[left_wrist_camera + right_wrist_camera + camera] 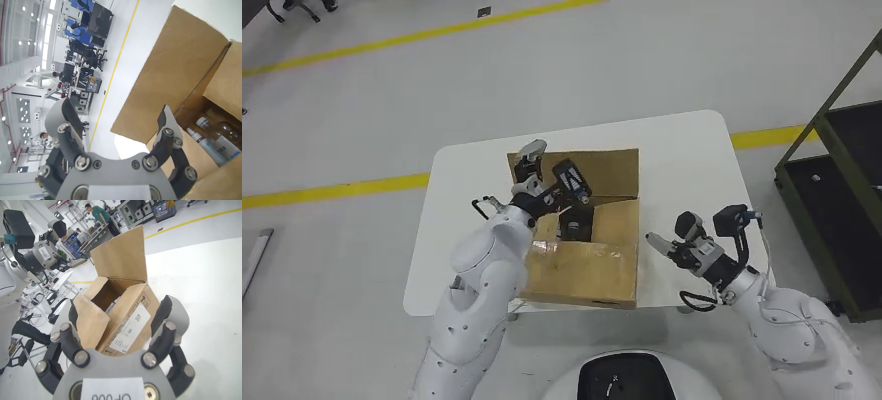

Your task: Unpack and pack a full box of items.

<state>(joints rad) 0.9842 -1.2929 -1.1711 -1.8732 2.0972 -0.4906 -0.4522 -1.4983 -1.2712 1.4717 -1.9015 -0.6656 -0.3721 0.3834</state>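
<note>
Table [682, 150] white with rounded corners, carries one cardboard box [582, 285] on its middle-near part. Box open: far flap [592, 165] raised, near flap [577, 262] folded partly over the opening, dark gap between them. Left hand [529, 168] over the box's far left corner, just beside the raised flap, fingers spread wide and gripping nothing. Right hand [667, 232] over bare table to the right of the box, apart from it and pointed at it, fingers also spread. White label [130, 328] on the box side facing the right hand. Inside the box, bottles [208, 144] lie packed together, white caps, one clear; cannot tell how many.
</note>
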